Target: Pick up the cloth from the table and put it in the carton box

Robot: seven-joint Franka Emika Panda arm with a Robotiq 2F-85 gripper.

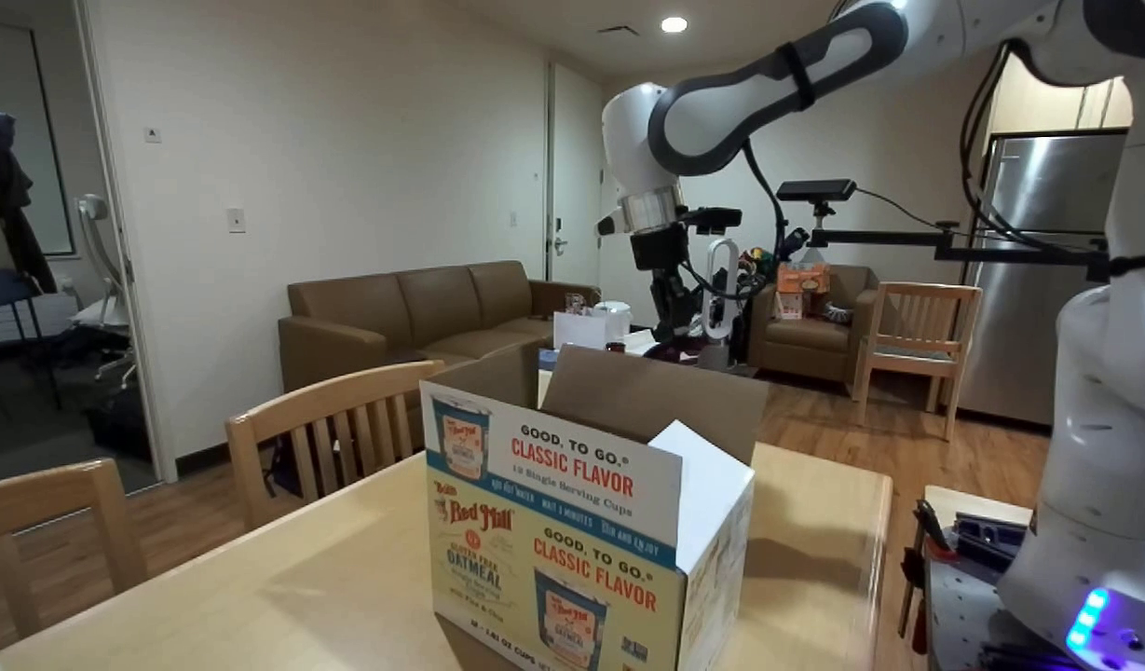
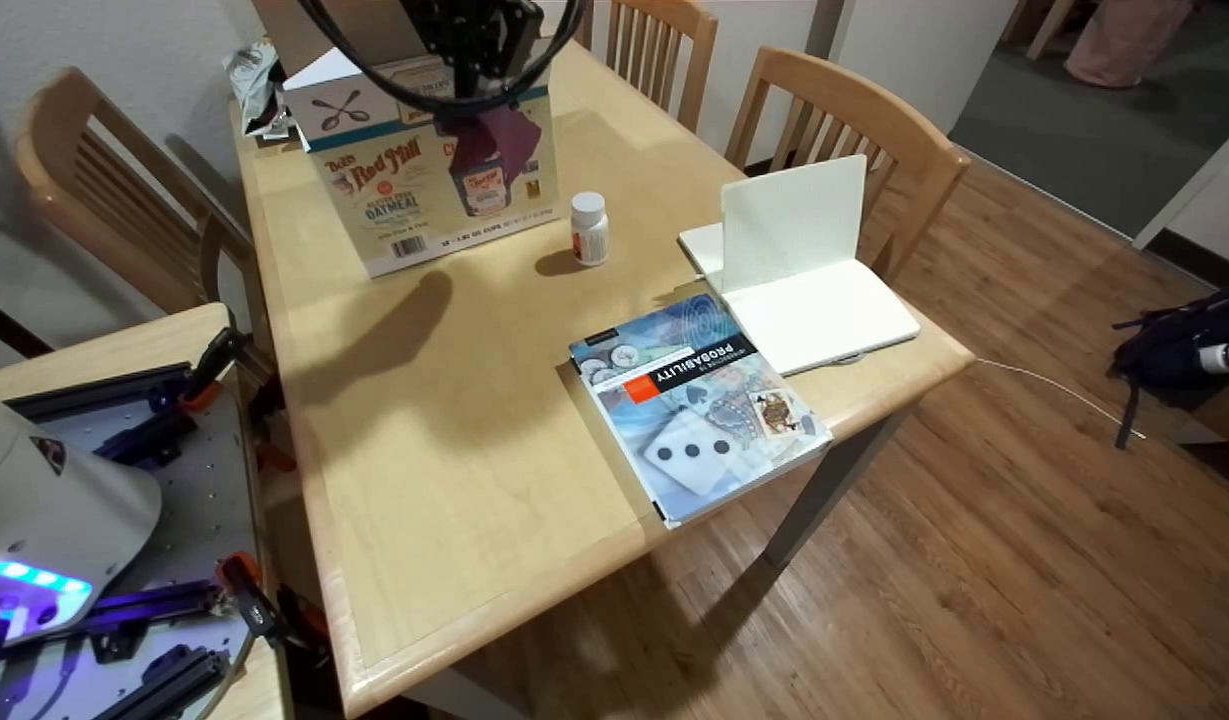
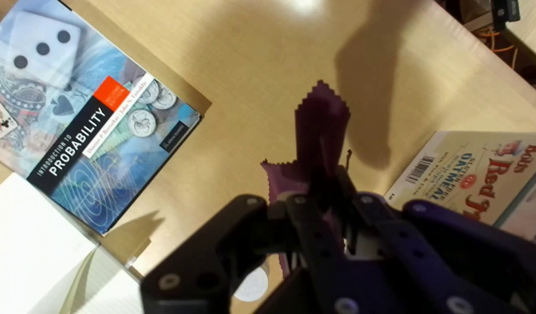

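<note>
1. Cloth (image 3: 322,124) pinched in the gripper (image 3: 330,185), drooping above the table (image 2: 444,520)!
2. Left of centre in an exterior view, the carton box (image 2: 419,185) stands, flaps (image 2: 314,25) raised: likely why the hold's high.

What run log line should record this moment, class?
gripper: clamping cloth; cloth: hanging above table; carton box: open, standing on table; placement: not yet done

Cloth (image 3: 322,117) partly hidden by pincer (image 3: 331,181), carton box (image 3: 472,179) cropped

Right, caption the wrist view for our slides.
Claw gripping purple cloth above the table, textbook and carton box in sight.
</note>
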